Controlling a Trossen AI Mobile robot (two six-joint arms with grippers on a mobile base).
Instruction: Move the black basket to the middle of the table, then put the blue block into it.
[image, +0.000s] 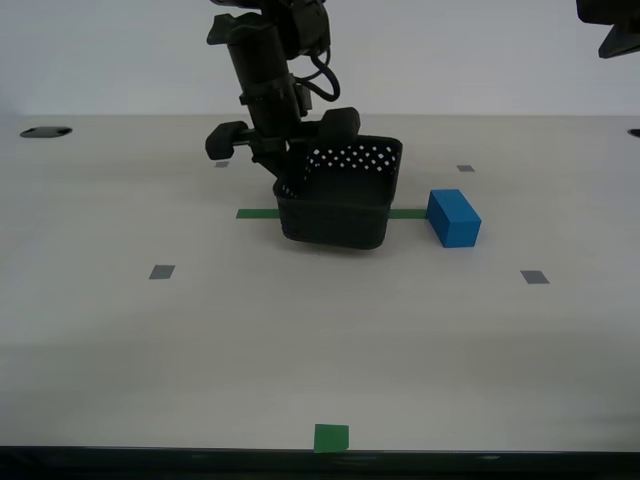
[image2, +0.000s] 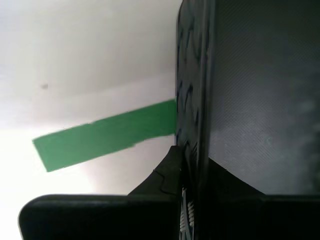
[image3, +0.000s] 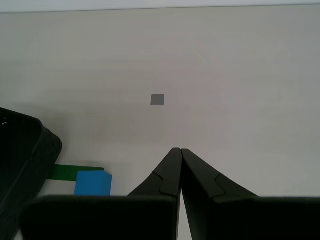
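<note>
The black basket (image: 340, 205) stands over the green tape strip (image: 255, 213) near the table's middle. My second gripper (image: 290, 180) is shut on the basket wall nearest the exterior view's left; the second wrist view shows that perforated wall (image2: 192, 100) pinched between the fingers (image2: 170, 170). I cannot tell if the basket rests on the table (image: 300, 340) or hangs just above it. The blue block (image: 455, 217) lies on the table just off the basket's other side, apart from it. My first gripper (image3: 180, 150) is shut and empty, high above the table, with the block (image3: 92, 183) and basket (image3: 20, 160) below it.
Grey square markers (image: 161, 271) (image: 534, 277) (image: 465, 168) dot the table. A green square (image: 331, 437) sits at the near edge. A dark hole (image: 45, 131) is at the far corner on the exterior view's left. A dark arm part (image: 610, 25) shows at the top corner on the exterior view's right.
</note>
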